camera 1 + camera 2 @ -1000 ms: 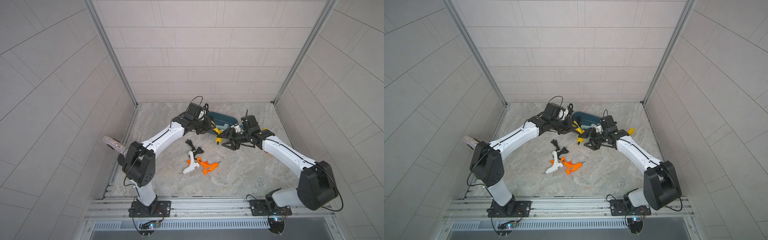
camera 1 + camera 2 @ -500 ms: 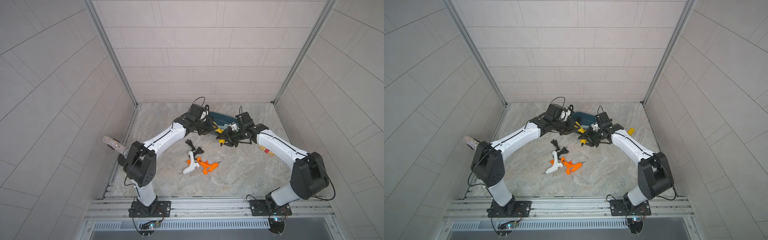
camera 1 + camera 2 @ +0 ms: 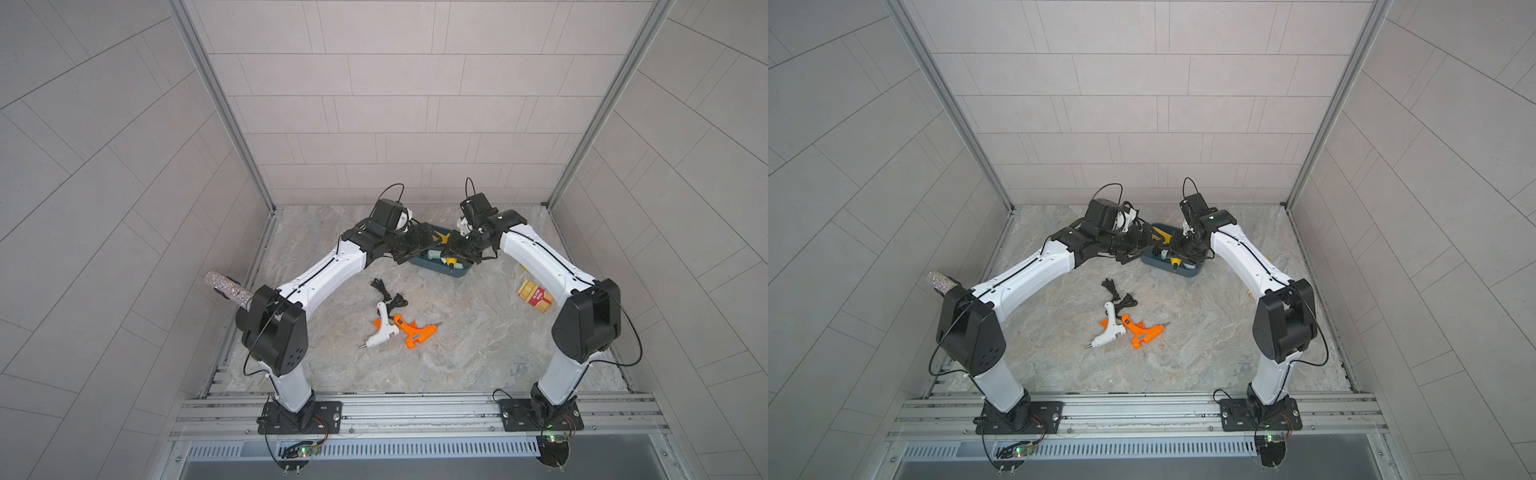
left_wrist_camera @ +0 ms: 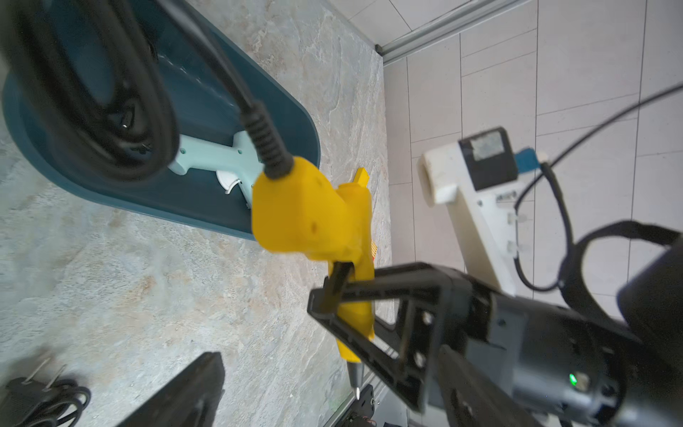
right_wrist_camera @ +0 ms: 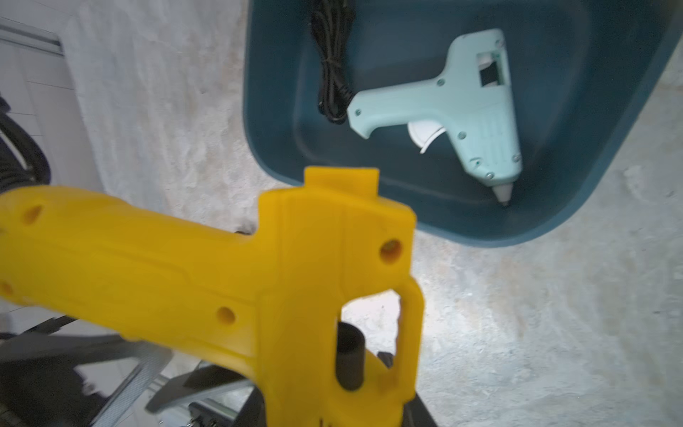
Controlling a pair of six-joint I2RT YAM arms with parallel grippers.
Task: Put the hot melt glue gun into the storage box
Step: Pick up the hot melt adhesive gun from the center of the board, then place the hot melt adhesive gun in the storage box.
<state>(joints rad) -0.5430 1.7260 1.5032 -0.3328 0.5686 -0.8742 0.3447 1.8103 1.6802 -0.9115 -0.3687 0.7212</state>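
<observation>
the right gripper [image 4: 351,314] is clamped on the barrel of a yellow hot melt glue gun [image 4: 306,214] at the near end of the storage box [image 3: 441,272], with the nozzle pointing down toward the table. the gun is carried in the air and not yet lying in the tub. from the wrist views it sits about over the box's rim, and whether it is fully inside the rim line cannot be told. its black cord [image 4: 103,96] runs from the handle up into a coil that hangs over the box's interior, close to the left gripper [image 3: 417,246]. that gripper's jaws look spread wide, with both fingers showing at the frame's edge, and whether it touches the coil is unclear. a mint glue gun [image 5: 476,107] already lies flat on the box floor beside a tied bundle of black cord. a white glue gun [image 3: 380,332] and an orange glue gun [image 3: 415,332] lie touching on the marble table, well apart from the box. the step in hand appears to be the drop-off of the yellow gun. the next move likely calls for shifting it inward over the free floor next to the mint gun and lowering it clear of the wall. the jaws should part only once the body rests and the cord has followed it in.
</observation>
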